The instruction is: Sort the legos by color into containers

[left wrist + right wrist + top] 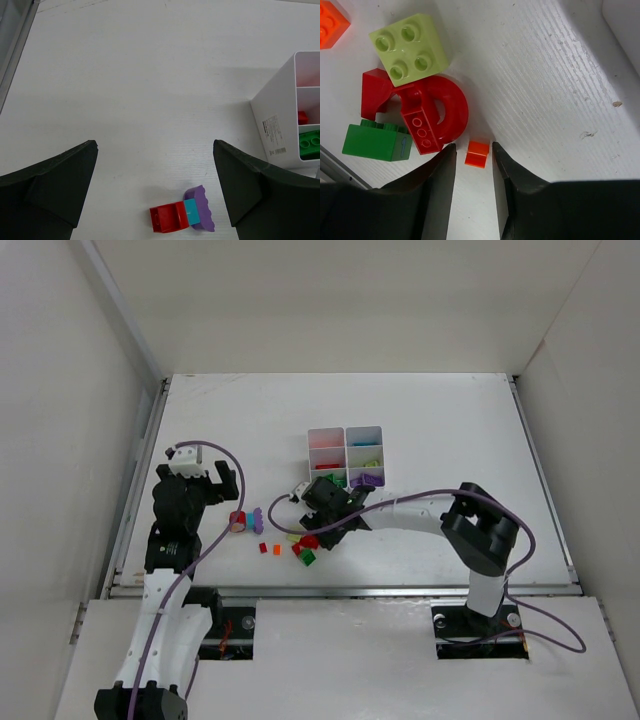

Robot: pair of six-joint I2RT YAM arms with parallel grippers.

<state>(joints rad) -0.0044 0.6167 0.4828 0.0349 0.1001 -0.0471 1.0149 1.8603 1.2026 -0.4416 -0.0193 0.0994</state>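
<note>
Orange lego (477,153) lies untouched inside narrowed right gripper (473,148); left gripper (154,146) spread wide.

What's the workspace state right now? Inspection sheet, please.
Surface: white table, a few specks.
Job's things: tray partly filled; legos loose on the table: red-cyan-purple cluster, yellow-green brick, red arch, green brick.
Clutter: nothing seen.
Grippers: left gripper open, empty, near the cluster; right gripper low, jaws either side of a tiny orange piece, not yet touching.
Cables: purple cable on each arm, clear of the legos.
Surroundings: white enclosure walls.
</note>
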